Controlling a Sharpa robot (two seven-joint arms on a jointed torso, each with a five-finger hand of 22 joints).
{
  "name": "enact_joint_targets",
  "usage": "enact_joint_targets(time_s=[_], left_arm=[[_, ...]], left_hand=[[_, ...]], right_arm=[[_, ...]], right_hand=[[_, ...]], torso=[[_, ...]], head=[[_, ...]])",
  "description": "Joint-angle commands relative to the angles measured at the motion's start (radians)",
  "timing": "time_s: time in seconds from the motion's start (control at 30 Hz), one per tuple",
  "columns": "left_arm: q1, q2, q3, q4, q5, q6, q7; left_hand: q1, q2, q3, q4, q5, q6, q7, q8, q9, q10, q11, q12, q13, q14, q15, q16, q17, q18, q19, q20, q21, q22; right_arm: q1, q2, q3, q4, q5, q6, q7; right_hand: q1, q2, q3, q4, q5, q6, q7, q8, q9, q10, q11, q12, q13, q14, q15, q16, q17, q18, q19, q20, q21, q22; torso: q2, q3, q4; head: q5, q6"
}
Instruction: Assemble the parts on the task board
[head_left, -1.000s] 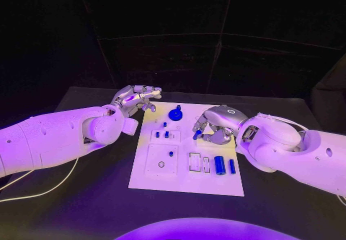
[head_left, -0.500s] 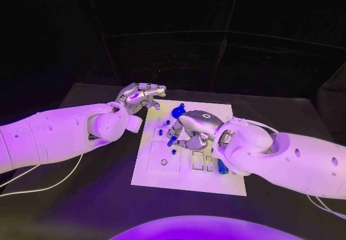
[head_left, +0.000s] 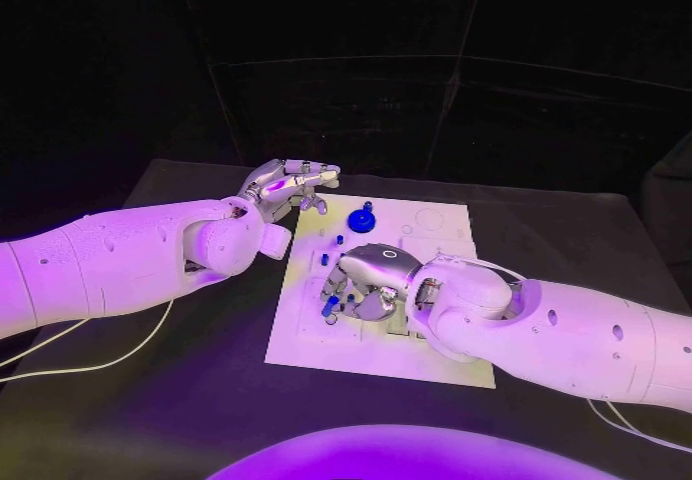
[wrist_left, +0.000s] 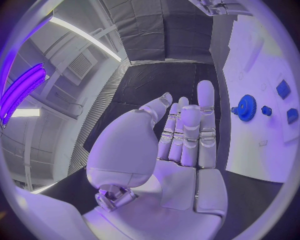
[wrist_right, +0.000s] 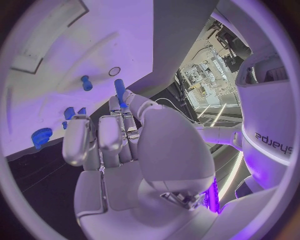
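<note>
Left hand (wrist_left: 169, 150): empty, fingers (wrist_left: 206, 107) partly curled and close together.
Task board (wrist_left: 250, 145): beside it on the desk (wrist_left: 156, 82).
Gear (wrist_left: 246, 107): blue, on the board.

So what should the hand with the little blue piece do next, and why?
Probably ease the right hand down, steering the blue peg it pinches toward the small round hole in the task board. The peg hangs just above the board, not yet seated, with the hole close by.

My head camera looks down on the desk (head_left: 173, 400) from above. Each wrist camera sits close behind its own robot hand, facing along the fingers. All three share the task board (head_left: 433, 225).
</note>
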Motion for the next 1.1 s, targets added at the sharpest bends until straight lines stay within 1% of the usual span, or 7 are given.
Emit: enact_joint_targets(time_s=[0.03,0.13,0.43,0.57,0.73,0.93,1.1], left_arm=[[0.002,0.002,0.001,0.0,-0.003,0.011,0.007],[0.001,0.003,0.001,-0.001,-0.003,0.012,0.007],[0.001,0.005,0.001,-0.004,-0.003,0.013,0.006],[0.001,0.005,0.001,-0.005,-0.003,0.014,0.005],[0.001,0.006,0.001,-0.006,-0.003,0.014,0.005],[0.001,0.006,0.001,-0.007,-0.003,0.015,0.004],[0.001,0.006,0.001,-0.007,-0.003,0.016,0.003]], left_hand=[[0.009,0.0,-0.002,-0.007,0.003,-0.007,0.004,0.002,0.0,-0.005,0.001,0.005,-0.001,-0.008,0.0,-0.005,-0.001,0.006,-0.003,0.006,-0.006,-0.002],[0.008,0.0,-0.002,-0.007,0.003,-0.007,0.004,0.003,0.0,-0.005,0.001,0.005,-0.001,-0.008,0.0,-0.005,-0.001,0.006,-0.003,0.006,-0.007,-0.002],[0.008,0.0,-0.002,-0.007,0.003,-0.007,0.004,0.003,0.0,-0.005,0.001,0.005,-0.001,-0.008,0.0,-0.005,-0.001,0.006,-0.003,0.006,-0.007,-0.002],[0.008,0.0,-0.002,-0.007,0.003,-0.007,0.004,0.003,0.0,-0.005,0.001,0.005,-0.001,-0.008,0.0,-0.005,-0.001,0.006,-0.003,0.006,-0.007,-0.002],[0.008,0.0,-0.002,-0.007,0.003,-0.007,0.004,0.003,0.0,-0.005,0.001,0.005,-0.001,-0.008,0.0,-0.005,-0.001,0.006,-0.003,0.006,-0.007,-0.002],[0.008,0.0,-0.002,-0.007,0.003,-0.007,0.004,0.003,0.0,-0.005,0.001,0.005,-0.001,-0.008,0.0,-0.005,-0.001,0.006,-0.003,0.006,-0.007,-0.002],[0.008,0.0,-0.003,-0.006,0.003,-0.007,0.004,0.003,0.0,-0.006,0.001,0.006,-0.001,-0.009,0.001,-0.006,-0.003,0.006,-0.003,0.006,-0.007,-0.002]], right_arm=[[-0.002,0.006,-0.001,-0.005,-0.019,0.041,0.018],[-0.004,0.008,-0.002,-0.006,-0.02,0.048,0.017],[-0.005,0.006,-0.003,-0.008,-0.035,0.057,-0.002],[-0.005,0.0,-0.003,-0.007,-0.048,0.052,-0.014],[-0.005,-0.006,-0.003,-0.004,-0.059,0.05,-0.025],[-0.005,-0.006,-0.003,-0.003,-0.078,0.049,-0.043],[-0.005,-0.002,-0.003,-0.004,-0.093,0.069,-0.054]], right_hand=[[-0.001,-0.006,0.007,0.002,0.005,0.002,0.008,-0.005,-0.001,0.002,0.004,-0.004,-0.001,0.016,-0.002,0.005,0.001,-0.01,0.006,0.0,0.007,0.001],[-0.002,-0.006,0.007,0.002,0.006,0.002,0.008,-0.005,-0.001,0.002,0.004,-0.004,-0.001,0.016,-0.002,0.005,0.0,-0.01,0.006,0.0,0.007,0.001],[-0.004,-0.005,0.008,0.002,0.006,0.002,0.009,-0.005,-0.001,0.002,0.005,-0.005,-0.001,0.016,-0.002,0.006,0.001,-0.011,0.007,0.001,0.008,0.003],[-0.004,-0.005,0.008,0.002,0.006,0.002,0.009,-0.005,-0.001,0.002,0.005,-0.005,-0.001,0.016,-0.002,0.006,0.001,-0.011,0.007,0.001,0.008,0.003],[-0.005,-0.005,0.009,0.002,0.006,0.003,0.009,-0.006,-0.001,0.003,0.005,-0.006,-0.001,0.016,-0.001,0.007,0.002,-0.011,0.007,0.001,0.008,0.003],[-0.005,-0.005,0.009,0.002,0.006,0.003,0.009,-0.006,-0.001,0.003,0.005,-0.006,-0.001,0.016,-0.001,0.007,0.002,-0.011,0.007,0.001,0.008,0.003],[-0.008,-0.006,0.009,0.002,0.006,0.004,0.008,-0.005,-0.001,0.004,0.005,-0.006,-0.001,0.016,-0.001,0.007,0.002,-0.011,0.007,0.001,0.008,0.003]], torso=[[0.0,0.0003,0.0041],[-0.001,0.0004,0.0044],[-0.001,0.0014,0.0019],[0.0,0.0008,0.0022],[0.0,0.0015,0.0026],[-0.001,0.0006,0.0028],[-0.001,0.0004,0.0029]], head=[[0.0,-0.003],[-0.004,-0.009],[-0.001,-0.009],[-0.001,-0.01],[0.0,-0.01],[0.0,-0.01],[0.0,-0.01]])
